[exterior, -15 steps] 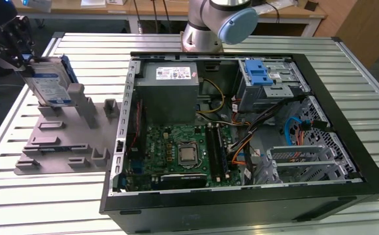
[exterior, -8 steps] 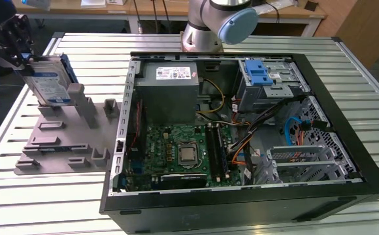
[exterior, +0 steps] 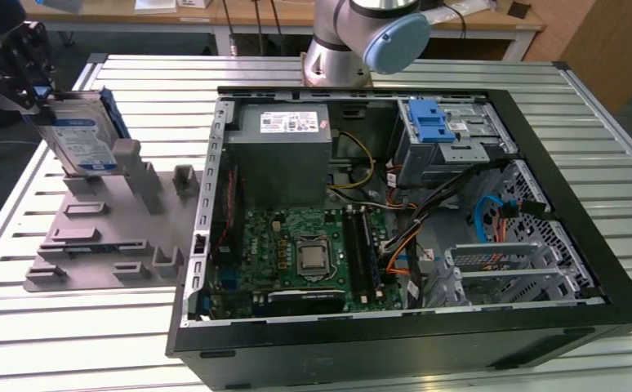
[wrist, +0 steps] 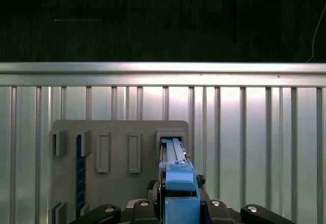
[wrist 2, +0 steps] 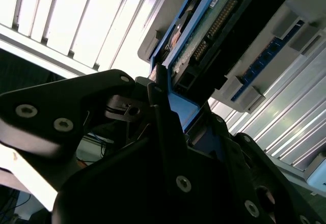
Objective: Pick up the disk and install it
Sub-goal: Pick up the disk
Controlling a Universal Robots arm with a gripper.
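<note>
Nearest to us, in the second wrist view, the gripper point(wrist 2: 178, 109) has its black jaws drawn in narrow on the blue-framed end of the disk point(wrist 2: 224, 20). One finger point(wrist 2: 159, 102) lies flat along the carrier, and the disk's connector edge and circuit-board side run away from the jaws. In the first wrist view we look down the disk's thin edge: the blue carrier sits between the jaws and the far end reaches a slot in the grey rack point(wrist: 117, 142). We cannot tell whether that end rests in the slot or hangs just clear of it. In the exterior view the disk stands nearly upright, tilted a little, with its white-and-blue label facing us. It is gripped at its top, over the rack's far corner. The rack lies flat on the slatted metal table point(exterior: 77, 327), near the table's edge at the exterior view's left and just beside the open black case point(exterior: 403, 339). Inside the case we see a grey box point(exterior: 278, 155), a green board point(exterior: 283, 253) and a blue latch point(exterior: 430, 122) on the bay at its far corner. Behind the case, at the table's far edge, the arm point(exterior: 349, 41) rises with a blue-capped joint, well apart from the gripper. Beyond the table stand wooden-topped desks point(exterior: 261, 15).
</note>
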